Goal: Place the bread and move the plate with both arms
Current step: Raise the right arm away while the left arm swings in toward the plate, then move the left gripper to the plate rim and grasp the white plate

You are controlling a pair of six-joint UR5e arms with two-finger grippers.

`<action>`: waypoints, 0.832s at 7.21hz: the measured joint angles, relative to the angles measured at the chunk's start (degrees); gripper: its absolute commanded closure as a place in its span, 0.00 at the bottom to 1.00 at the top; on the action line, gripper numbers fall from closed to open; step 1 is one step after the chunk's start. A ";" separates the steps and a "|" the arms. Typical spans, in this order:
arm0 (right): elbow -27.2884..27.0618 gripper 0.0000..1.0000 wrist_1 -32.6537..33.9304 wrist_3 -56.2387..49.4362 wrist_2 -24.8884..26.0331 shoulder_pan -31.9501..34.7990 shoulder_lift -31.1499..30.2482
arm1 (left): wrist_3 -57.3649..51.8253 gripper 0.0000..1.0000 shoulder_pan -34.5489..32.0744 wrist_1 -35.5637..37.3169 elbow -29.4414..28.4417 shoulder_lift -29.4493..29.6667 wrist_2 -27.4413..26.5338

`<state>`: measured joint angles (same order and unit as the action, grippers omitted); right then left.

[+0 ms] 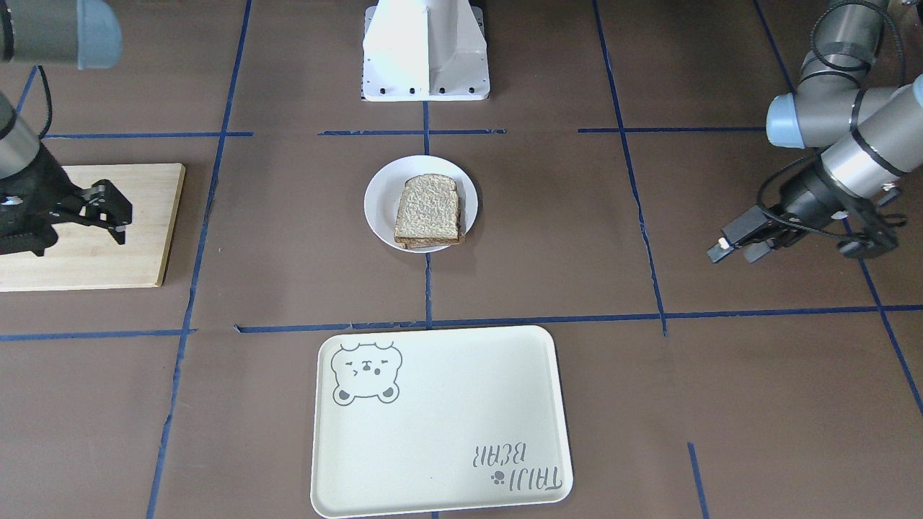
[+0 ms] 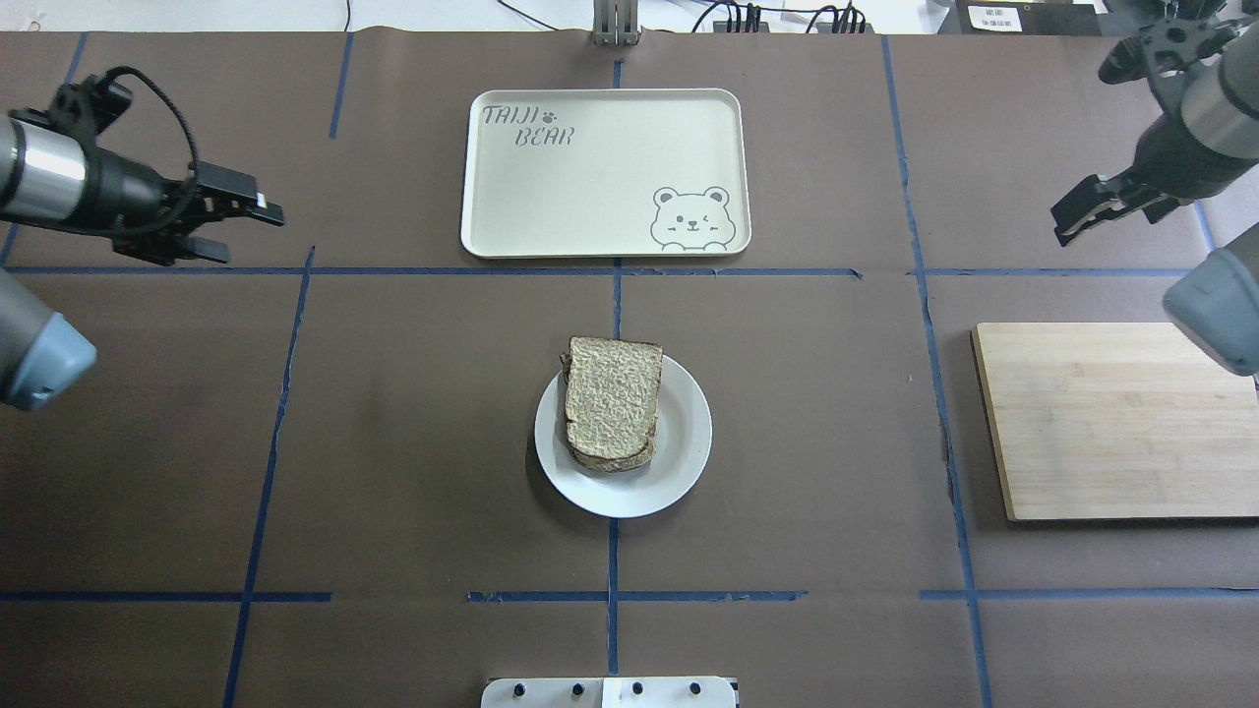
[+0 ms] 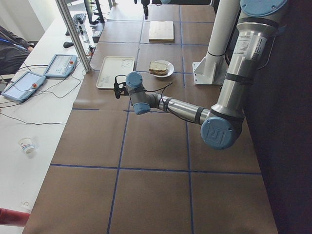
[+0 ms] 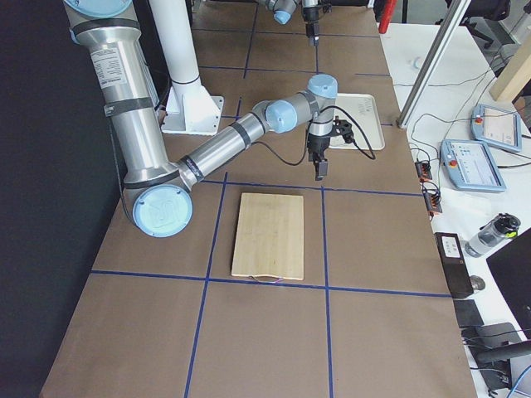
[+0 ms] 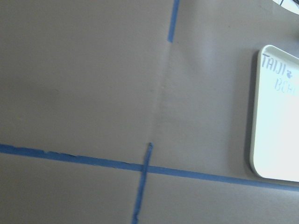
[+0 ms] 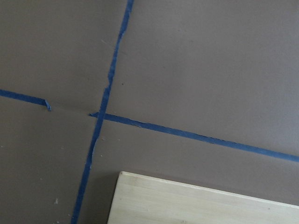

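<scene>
- Centrally in the overhead view sits one round white plate, resting on the brown table over one blue tape line.
- One bread slice lies on the plate, rounded top toward the bottom of the frame. A second crust edge shows beneath it, so it seems to rest on another slice; what lies between cannot be seen.
- One cream tray with a bear drawing lies in the upper middle of that frame, well apart from the plate and with nothing on it.
- One wooden board lies at the right of the frame, bare.
- Two arms are in view. The left arm comes in at the upper left, and the left gripper hangs over bare table beside the tray, fingers apart and holding nothing.
- The right arm comes in at the upper right. The right gripper hangs by the board's edge, its two fingers apart and holding nothing.
- Both grippers are well apart from the plate and the bread.
- One white pedestal base stands at the top middle of the front-facing view.
</scene>
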<state>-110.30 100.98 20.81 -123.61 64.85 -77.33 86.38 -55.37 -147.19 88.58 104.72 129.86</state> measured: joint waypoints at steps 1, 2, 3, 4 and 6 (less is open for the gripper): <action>0.22 0.00 0.01 -2.24 -2.61 2.35 -2.05 | 6.02 0.29 4.77 -2.80 0.01 1.55 -4.07; 0.96 0.00 0.01 -4.63 -5.24 4.44 -3.20 | 10.10 0.43 8.61 -4.87 0.07 2.56 -6.77; 2.02 0.00 0.01 -7.40 -7.85 6.44 -3.93 | 12.16 0.47 11.34 -6.12 0.10 3.25 -7.94; 2.77 0.00 0.01 -9.74 -9.39 7.79 -4.57 | 13.04 0.49 13.40 -6.68 0.13 4.00 -8.43; 3.22 0.00 0.01 -11.39 -10.30 8.67 -5.12 | 15.53 0.52 18.44 -6.97 1.00 5.06 -12.58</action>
<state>-107.08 100.98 9.41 -133.91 73.52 -82.45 101.91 -36.92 -154.16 89.58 109.78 117.28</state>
